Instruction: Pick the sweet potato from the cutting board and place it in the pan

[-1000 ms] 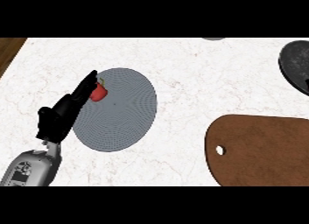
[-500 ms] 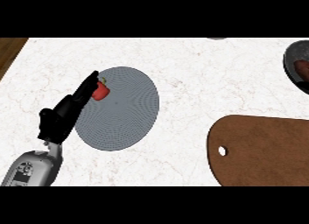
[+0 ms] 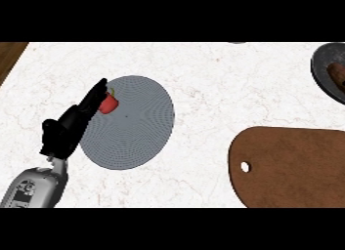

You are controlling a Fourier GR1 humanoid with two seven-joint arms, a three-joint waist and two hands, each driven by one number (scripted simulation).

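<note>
One left robot hand point(image 3: 69, 128) at frame's left, fingers straight, clasping nothing, just beside red vegetable point(image 3: 108, 103) on grey plate point(image 3: 140, 134), sweet potato point(image 3: 341, 77) in pan point(image 3: 322, 59) upper right, cutting board point(image 3: 305, 168) lower right

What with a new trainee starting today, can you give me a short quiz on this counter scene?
1. What colour is the small item beside the fingers of the left hand, on the grey plate?
2. True or false: the cutting board has nothing on it.
3. Where does the sweet potato lie? A: on the grey plate. B: in the pan. C: on the cutting board.

Key: 1 red; 2 true; 3 B.
</note>
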